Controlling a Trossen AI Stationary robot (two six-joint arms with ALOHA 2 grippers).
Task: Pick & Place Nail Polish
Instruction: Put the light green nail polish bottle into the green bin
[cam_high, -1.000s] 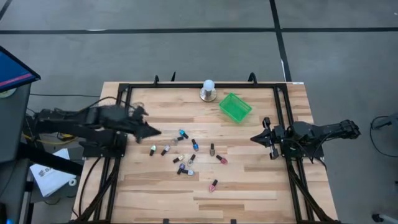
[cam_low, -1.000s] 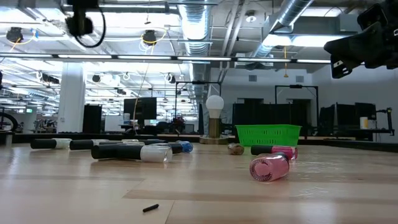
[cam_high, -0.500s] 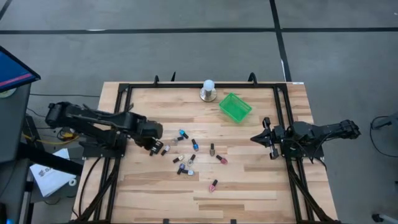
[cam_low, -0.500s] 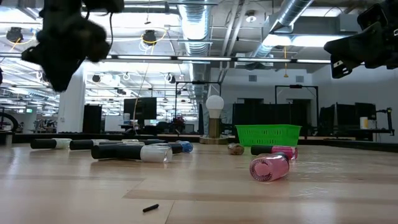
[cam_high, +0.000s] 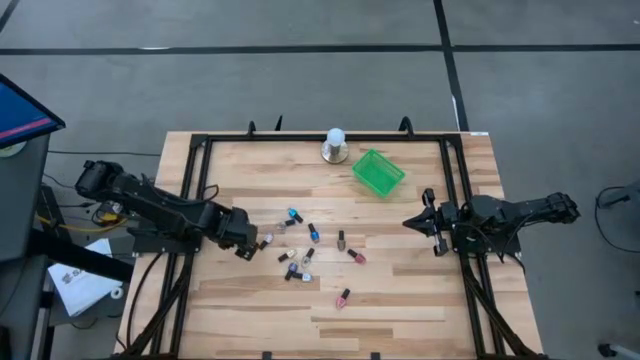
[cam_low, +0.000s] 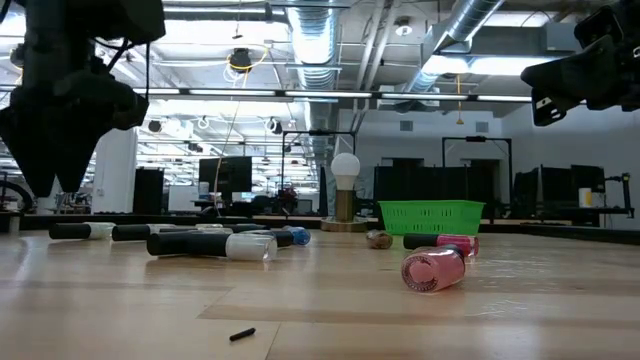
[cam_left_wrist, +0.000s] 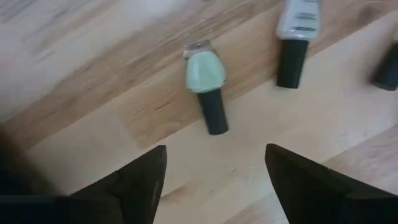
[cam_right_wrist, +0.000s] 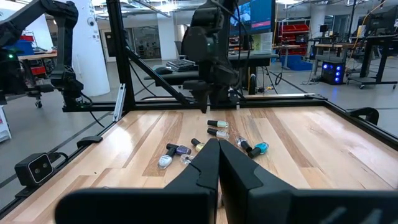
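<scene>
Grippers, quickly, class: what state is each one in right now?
Left gripper: open, holding nothing, above a pale green bottle.
Right gripper: closed, empty.

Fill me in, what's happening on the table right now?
The left gripper hangs with its fingers open just above a pale green nail polish bottle lying at the left end of the scattered bottles, holding nothing yet. The right gripper waits shut at the table's right side. The green basket sits near the far edge, beside a white-domed object; no bottle shows inside it.
</scene>
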